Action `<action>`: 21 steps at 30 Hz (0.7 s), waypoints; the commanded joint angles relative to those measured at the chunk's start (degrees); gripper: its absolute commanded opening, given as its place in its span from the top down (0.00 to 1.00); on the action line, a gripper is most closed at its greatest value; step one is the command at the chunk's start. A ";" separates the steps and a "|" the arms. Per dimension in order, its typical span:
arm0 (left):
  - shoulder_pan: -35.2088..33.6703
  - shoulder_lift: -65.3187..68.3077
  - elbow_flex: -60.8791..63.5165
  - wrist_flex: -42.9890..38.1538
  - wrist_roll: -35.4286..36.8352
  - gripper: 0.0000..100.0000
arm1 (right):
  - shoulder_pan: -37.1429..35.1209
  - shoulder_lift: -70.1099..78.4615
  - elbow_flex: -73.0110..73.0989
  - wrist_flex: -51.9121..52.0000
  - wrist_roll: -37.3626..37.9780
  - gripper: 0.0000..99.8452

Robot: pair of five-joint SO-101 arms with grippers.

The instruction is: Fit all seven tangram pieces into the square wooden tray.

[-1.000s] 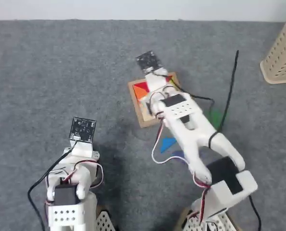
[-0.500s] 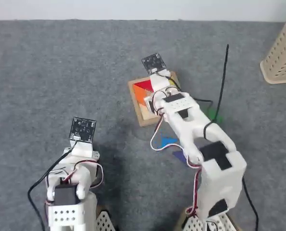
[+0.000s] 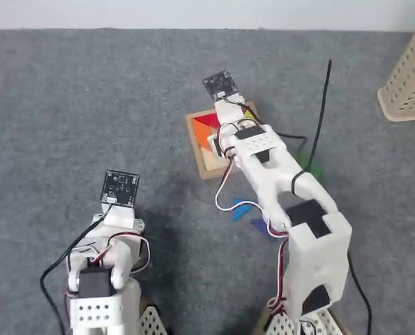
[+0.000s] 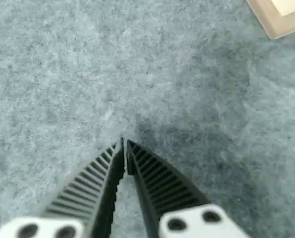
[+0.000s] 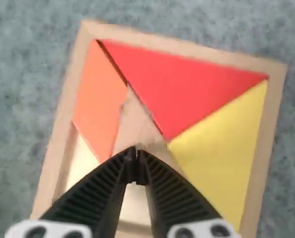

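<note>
Plainly, the square wooden tray (image 3: pixel 196 149) is lying a little toward 1 o'clock from the middle of the grey carpet (image 3: pixel 88 105) in the high view, with the right arm stretching over it. From the right wrist camera the tray's inside is showing: a red triangle (image 5: pixel 182 94) is sitting between an orange parallelogram (image 5: pixel 100 109) and a yellow triangle (image 5: pixel 226 158), edges meeting, with bare wood beside them. The right gripper (image 5: pixel 136 151) is hanging over that bare wood, fingers pressed together and holding nothing. From above, a blue piece (image 3: pixel 243 208) is lying at 5 o'clock from the tray, a purple piece (image 3: pixel 261 227) just beside it, and a green piece (image 3: pixel 312 169) at 4 o'clock. The left gripper (image 4: pixel 124 144) is hovering above carpet, fingers closed together, well apart from the tray's corner.
</note>
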 commanded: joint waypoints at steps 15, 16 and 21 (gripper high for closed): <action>-0.26 0.00 -0.48 0.26 -0.53 0.99 | -0.04 -23.87 17.58 -0.66 -0.35 0.99; -0.26 0.00 -0.48 0.26 -0.53 0.99 | -0.04 -22.81 18.37 -2.68 -0.35 0.99; -0.26 0.00 -0.48 0.26 -0.53 0.99 | 0.48 -17.80 17.58 -6.29 -0.26 0.99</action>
